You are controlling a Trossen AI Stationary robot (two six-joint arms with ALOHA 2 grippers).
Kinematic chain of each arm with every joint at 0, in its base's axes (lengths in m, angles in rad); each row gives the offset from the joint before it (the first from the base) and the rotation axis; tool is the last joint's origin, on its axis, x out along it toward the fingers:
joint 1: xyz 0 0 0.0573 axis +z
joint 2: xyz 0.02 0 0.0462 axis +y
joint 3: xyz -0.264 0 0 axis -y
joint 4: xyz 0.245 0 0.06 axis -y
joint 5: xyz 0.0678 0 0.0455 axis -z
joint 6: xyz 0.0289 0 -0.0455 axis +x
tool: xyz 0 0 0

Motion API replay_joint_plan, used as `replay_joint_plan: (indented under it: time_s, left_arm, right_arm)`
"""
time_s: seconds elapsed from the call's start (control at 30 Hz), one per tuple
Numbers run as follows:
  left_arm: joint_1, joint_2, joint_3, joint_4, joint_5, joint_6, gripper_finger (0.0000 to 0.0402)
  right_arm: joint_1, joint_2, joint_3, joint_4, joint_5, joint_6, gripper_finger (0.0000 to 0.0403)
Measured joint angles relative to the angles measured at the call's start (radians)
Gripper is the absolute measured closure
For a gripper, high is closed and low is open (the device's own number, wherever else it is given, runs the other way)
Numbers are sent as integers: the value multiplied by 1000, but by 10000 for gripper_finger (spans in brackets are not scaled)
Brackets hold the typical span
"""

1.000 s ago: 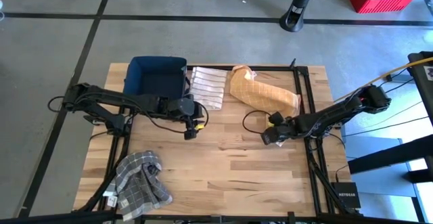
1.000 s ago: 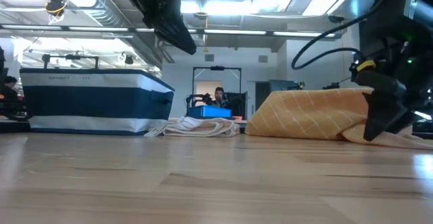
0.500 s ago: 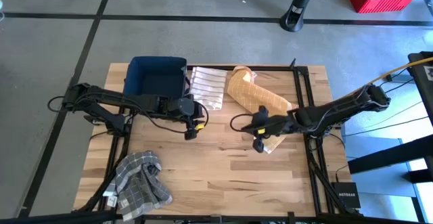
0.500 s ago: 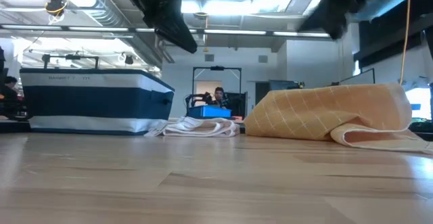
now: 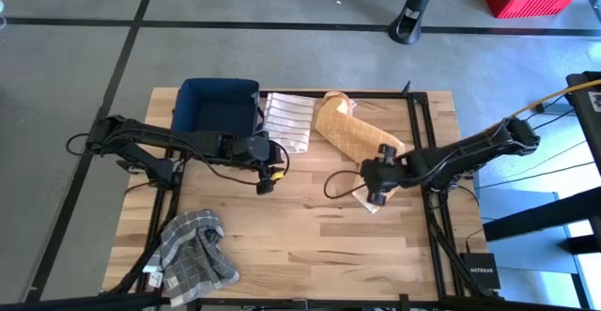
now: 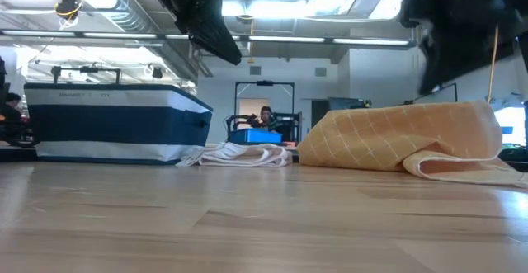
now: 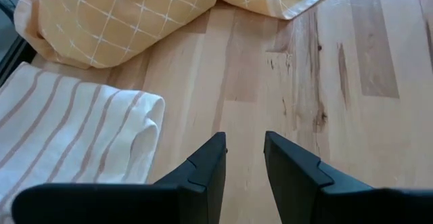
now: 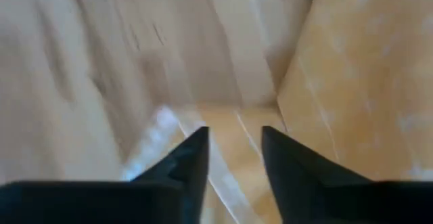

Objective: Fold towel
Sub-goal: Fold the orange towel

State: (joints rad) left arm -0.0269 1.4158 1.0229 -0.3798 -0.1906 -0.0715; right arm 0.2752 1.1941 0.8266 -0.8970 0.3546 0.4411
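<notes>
While the left arm waits at the centre left of the high view, the right gripper [image 5: 379, 185] hangs just at the lower right end of the yellow towel [image 5: 355, 135], and this is the relation that the next move depends on. The towel lies in the upper middle of the desk [image 5: 310, 241], and its long axis runs diagonally from the upper left to the lower right of the frame. One pale corner of it shows under the right gripper, toward the lower edge. So the cloth stretches away from this gripper toward the upper left, and the right arm is clearly the nearer one. In the right wrist view the two dark fingers [image 8: 186, 163] stand a little apart with the towel's folded edge below them, and nothing is between them; I judge the gripper narrowly open and empty.

The left gripper [image 5: 263, 168] hovers near the striped towel [image 5: 285, 120], which lies beside the blue bin [image 5: 217, 107]. Its fingers [image 7: 203, 170] also have a narrow gap and hold nothing. A grey checked towel [image 5: 194, 246] lies crumpled at the lower left, well apart from both arms.

In the low view the right gripper is blurred and cut by the upper edge, so its height above the cloth is hard to judge. The right wrist view is blurred too, and I cannot tell how many layers the folded edge has.
</notes>
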Motion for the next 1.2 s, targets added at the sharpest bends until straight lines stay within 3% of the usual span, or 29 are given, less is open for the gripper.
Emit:
replay_joint_plan:
  time_s: [0.1,0.23,0.5,0.83,0.97,1.1,1.2]
  left_arm:
    - [0,0,0,2,0,0,306]
    - [0,0,0,3,0,0,306]
    - [0,0,0,3,0,0,306]
    - [0,0,0,3,0,0,306]
    - [0,0,0,9,0,0,306]
    - [0,0,0,23,0,0,306]
    - [0,0,0,24,0,0,306]
  right_arm:
    - [0,22,-77,39,-36,-83,211]
    - [0,74,-145,117,-60,-155,186]
    - [0,206,-145,142,-49,-177,190]
    - [1,264,-144,146,97,-90,196]
    - [0,264,-138,164,137,-74,233]
    - [0,264,-138,190,145,-72,324]
    - [-1,264,-150,242,35,-95,388]
